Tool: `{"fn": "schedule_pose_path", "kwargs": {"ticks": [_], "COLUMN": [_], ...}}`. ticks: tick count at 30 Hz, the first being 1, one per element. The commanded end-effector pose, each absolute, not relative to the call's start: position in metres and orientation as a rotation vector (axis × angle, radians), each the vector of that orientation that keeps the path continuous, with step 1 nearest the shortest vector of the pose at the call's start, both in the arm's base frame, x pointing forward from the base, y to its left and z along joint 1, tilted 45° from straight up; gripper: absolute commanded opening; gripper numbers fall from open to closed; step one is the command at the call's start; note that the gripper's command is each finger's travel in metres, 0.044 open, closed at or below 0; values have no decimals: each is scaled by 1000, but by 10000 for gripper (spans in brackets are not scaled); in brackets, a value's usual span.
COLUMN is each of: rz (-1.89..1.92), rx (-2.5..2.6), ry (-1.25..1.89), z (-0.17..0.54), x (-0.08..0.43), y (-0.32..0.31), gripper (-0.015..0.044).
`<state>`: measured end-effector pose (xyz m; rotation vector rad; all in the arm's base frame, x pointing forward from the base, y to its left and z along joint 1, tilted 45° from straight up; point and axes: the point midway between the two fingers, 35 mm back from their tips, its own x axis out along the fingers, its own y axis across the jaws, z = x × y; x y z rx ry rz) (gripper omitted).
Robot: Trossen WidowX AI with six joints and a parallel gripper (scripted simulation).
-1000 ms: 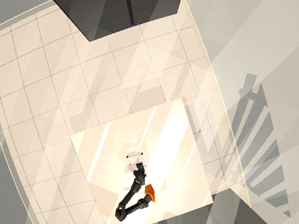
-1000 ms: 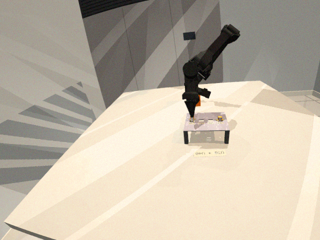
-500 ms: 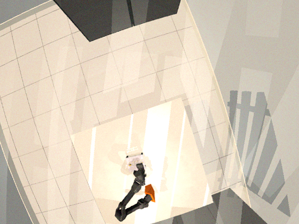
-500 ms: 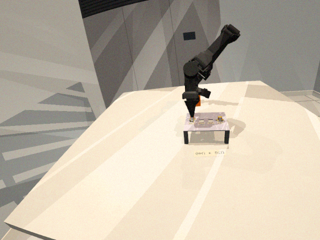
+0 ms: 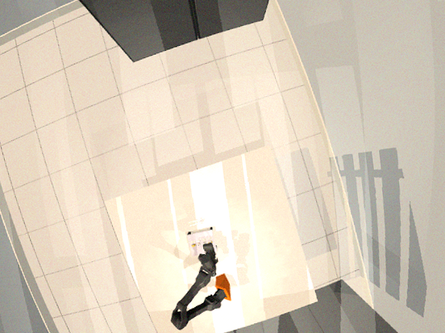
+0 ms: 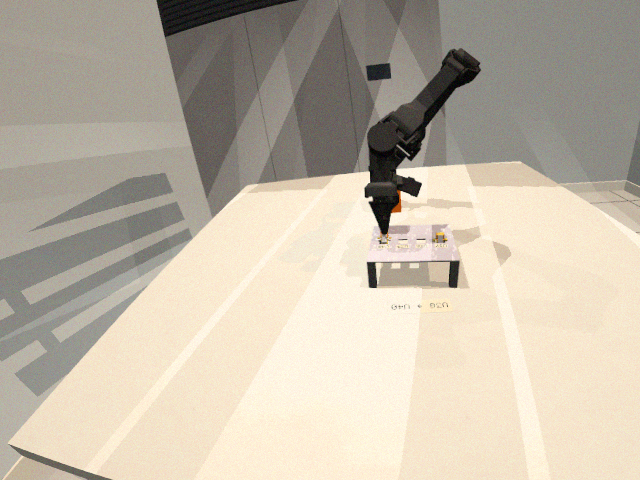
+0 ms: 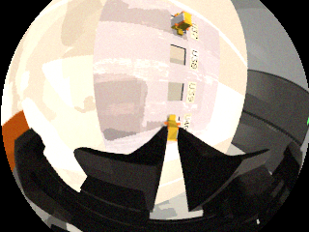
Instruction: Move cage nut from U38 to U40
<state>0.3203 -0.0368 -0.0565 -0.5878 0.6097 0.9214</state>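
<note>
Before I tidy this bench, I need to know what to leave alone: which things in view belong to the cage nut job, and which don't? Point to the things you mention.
Part of the job:
- gripper [image 6: 384, 235] [image 7: 172, 131]
- cage nut at U40 [image 7: 172, 133], held
- other nut [image 6: 439, 238] [image 7: 182, 22], not to be disturbed
- rail plate [image 6: 413, 254] [image 7: 121, 68]
- U38-to-U40 label [image 6: 421, 306]

Not part of it, apparently:
- dark wall panel [image 6: 378, 71]
</note>
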Motion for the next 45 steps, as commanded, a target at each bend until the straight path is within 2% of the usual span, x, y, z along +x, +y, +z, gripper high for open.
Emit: {"fn": "schedule_pose_path", "kwargs": {"ticks": [1,45], "rz": [914,899], "rx": [-587,-591], "ry": [610,605], "z": [-57,-58], "x": [319,318], "y": [-37,-36], "gripper": [28,28]}}
